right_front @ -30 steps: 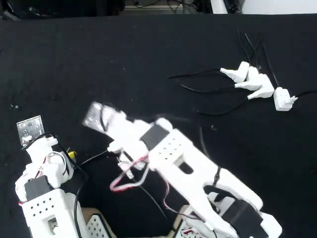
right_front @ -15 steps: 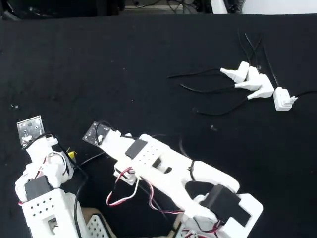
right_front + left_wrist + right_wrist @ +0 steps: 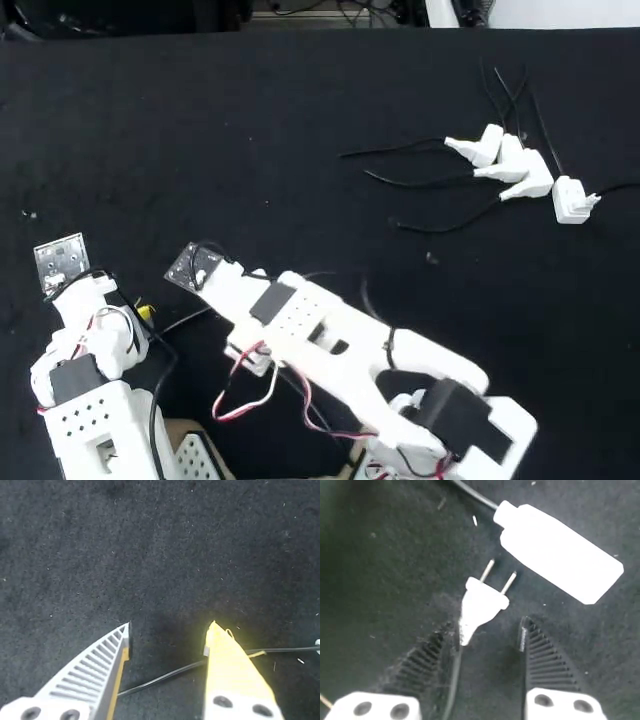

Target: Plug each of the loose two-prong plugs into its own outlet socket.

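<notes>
Black surface [image 3: 375, 545], my right end effector [image 3: 485, 627] spread wide and gripping nothing, white two-prong plug [image 3: 481, 602] lying between its fingertips, prongs toward the white outlet socket [image 3: 560, 562] just beyond, my left end effector [image 3: 170, 625] likewise parted, empty, thin black cable [image 3: 160, 677] crossing beneath it

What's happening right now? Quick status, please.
Right gripper open around a white plug, not clamped. Prongs face the white socket, not inserted. Left gripper open over the table; black cable beside it.
</notes>
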Controlling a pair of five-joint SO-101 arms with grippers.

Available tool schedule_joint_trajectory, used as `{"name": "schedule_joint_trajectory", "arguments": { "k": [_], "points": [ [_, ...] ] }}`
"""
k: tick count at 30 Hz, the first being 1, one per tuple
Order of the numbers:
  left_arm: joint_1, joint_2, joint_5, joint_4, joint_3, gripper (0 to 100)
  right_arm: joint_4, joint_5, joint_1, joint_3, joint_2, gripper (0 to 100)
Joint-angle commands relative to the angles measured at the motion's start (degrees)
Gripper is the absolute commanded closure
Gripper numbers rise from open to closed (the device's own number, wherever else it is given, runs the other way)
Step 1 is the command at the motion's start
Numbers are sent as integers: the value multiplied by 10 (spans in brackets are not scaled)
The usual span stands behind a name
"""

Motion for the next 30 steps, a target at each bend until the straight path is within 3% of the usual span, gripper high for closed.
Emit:
{"name": "schedule_joint_trajectory", "arguments": {
  "k": [1,8,15,17,19,24,30],
  "points": [
    [-1,-4,-5,3,-9,751,4,-59,-35,6,-38,799],
    [-4,-4,-5,2,-9,751,-61,-88,-19,59,-2,800],
    [-2,-4,-5,2,-9,751,-50,-89,13,27,57,802],
    [-3,-4,-5,2,-9,751,-43,-84,13,15,73,844],
    [-5,-4,-5,2,-9,751,-36,-78,13,5,90,967],
    [-5,-4,-5,2,-9,751,23,100,29,0,103,986],
    [0,-4,-5,2,-13,751,70,145,121,-1,-7,988]
  ]
}}
